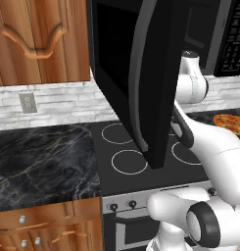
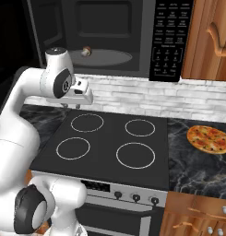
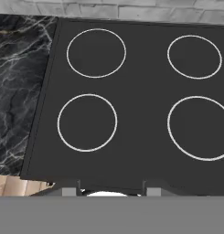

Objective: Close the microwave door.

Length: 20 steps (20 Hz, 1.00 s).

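The microwave hangs above the stove, its grey cavity and round turntable exposed. Its keypad is on the right. The microwave door stands swung wide open toward the left base camera. This glossy black panel has a curved grey bar handle along its free edge. In the right base view the door is the dark panel at the far left. My gripper points down over the front left part of the stove, below the cavity and right of the door. The gripper is open, holding nothing.
A black stove with four white burner rings lies under my hand. A small round item sits on the turntable. A pizza rests on the dark marble counter at the right. Wooden cabinets flank the microwave.
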Tool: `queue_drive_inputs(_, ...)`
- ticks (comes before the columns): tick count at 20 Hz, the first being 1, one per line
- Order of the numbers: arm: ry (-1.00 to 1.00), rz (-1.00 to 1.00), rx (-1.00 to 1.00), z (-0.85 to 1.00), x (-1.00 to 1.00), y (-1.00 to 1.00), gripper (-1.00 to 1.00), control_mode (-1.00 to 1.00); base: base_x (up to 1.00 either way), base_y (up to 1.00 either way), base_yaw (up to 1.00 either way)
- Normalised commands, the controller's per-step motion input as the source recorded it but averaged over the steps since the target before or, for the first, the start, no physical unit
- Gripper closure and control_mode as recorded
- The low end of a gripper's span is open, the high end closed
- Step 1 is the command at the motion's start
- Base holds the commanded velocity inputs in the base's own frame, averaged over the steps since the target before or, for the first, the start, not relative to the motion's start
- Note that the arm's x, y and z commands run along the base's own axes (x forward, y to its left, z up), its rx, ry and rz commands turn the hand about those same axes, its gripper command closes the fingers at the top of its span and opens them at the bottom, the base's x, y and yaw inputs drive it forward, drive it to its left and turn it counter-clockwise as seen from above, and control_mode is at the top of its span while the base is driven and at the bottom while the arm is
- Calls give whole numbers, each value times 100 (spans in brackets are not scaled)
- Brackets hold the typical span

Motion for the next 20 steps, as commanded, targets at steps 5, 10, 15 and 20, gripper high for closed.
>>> queue_drive_inputs(5,-22,-4,-4,11,-70,1,-100,-100,0,0,0)
queue_drive_inputs(10,-69,-6,-14,48,-100,27,-100,-100,0,0,0)
queue_drive_inputs(15,-75,-3,-14,70,-100,37,-100,-100,0,0,0)
queue_drive_inputs(20,-72,-3,-1,68,-100,10,-100,-100,0,0,0)
